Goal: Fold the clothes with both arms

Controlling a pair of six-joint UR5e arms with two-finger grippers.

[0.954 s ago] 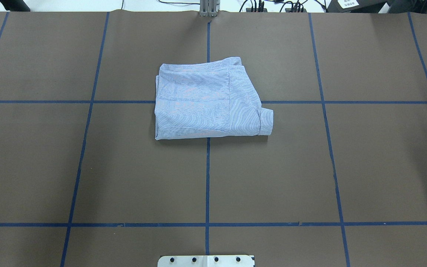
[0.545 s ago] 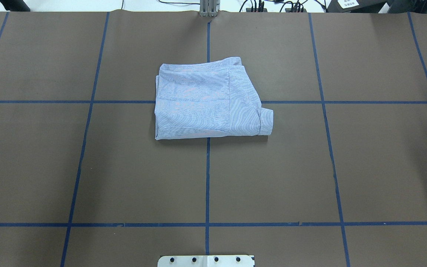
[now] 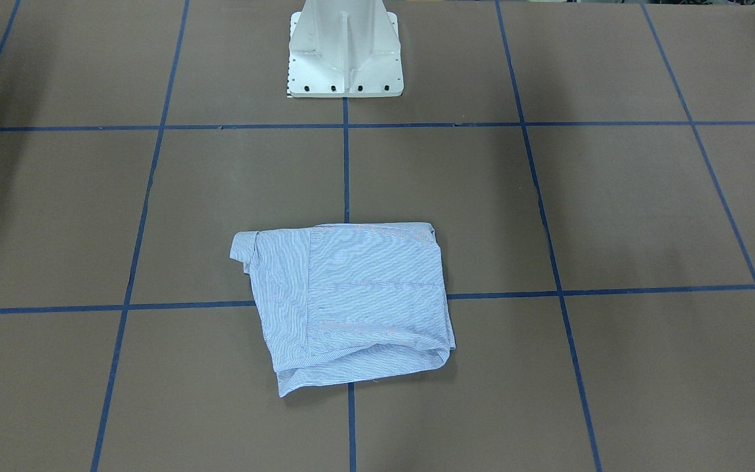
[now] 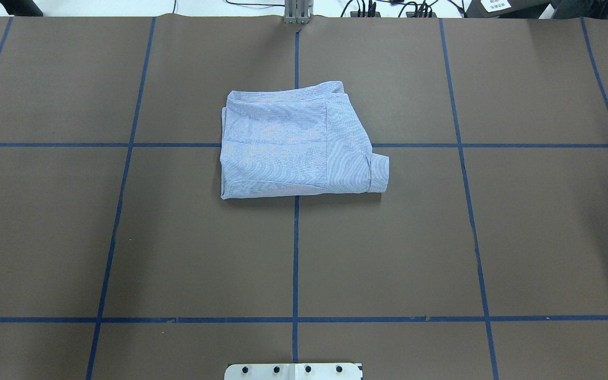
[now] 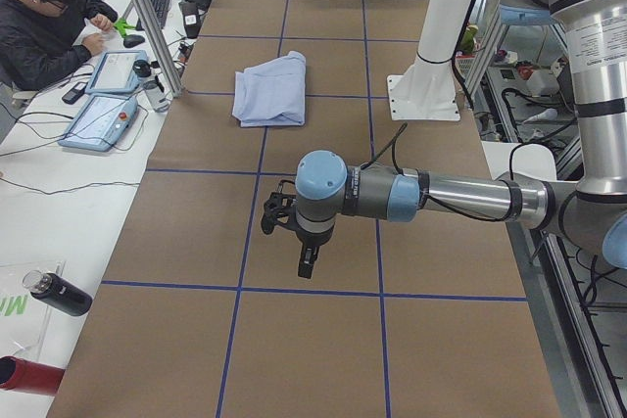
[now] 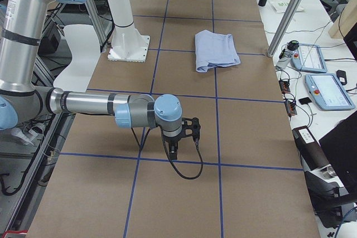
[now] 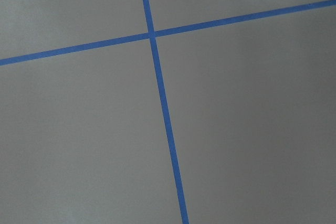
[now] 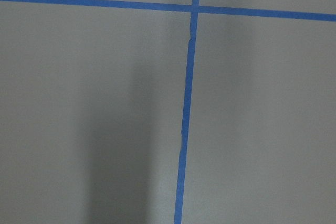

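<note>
Shirt (image 4: 296,142) lies folded on the bench (image 4: 547,237), pedestal (image 4: 293,371) at 6 o'clock. Left gripper (image 5: 305,267) and right gripper (image 6: 174,150) hang well away; open or closed, I cannot tell.

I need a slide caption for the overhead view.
Folded light-blue, white-striped shirt lying on the brown table marked with a blue tape grid.

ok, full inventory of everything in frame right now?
shirt: one, light blue striped, folded, over a tape crossing mid-table.
table: one, brown cover, blue tape grid.
pedestal base: one, white, robot's edge of the table.
teach pendants: two, blue-grey, operators' side bench.
bottles: two, one black, one red, same bench.
person: one, dark jacket, seated at that bench.
left arm: one, grey, pale-blue caps, over bare table, apart from shirt; jaws unclear.
right arm: one, same colours, over bare table at the other end; jaws unclear.
</note>
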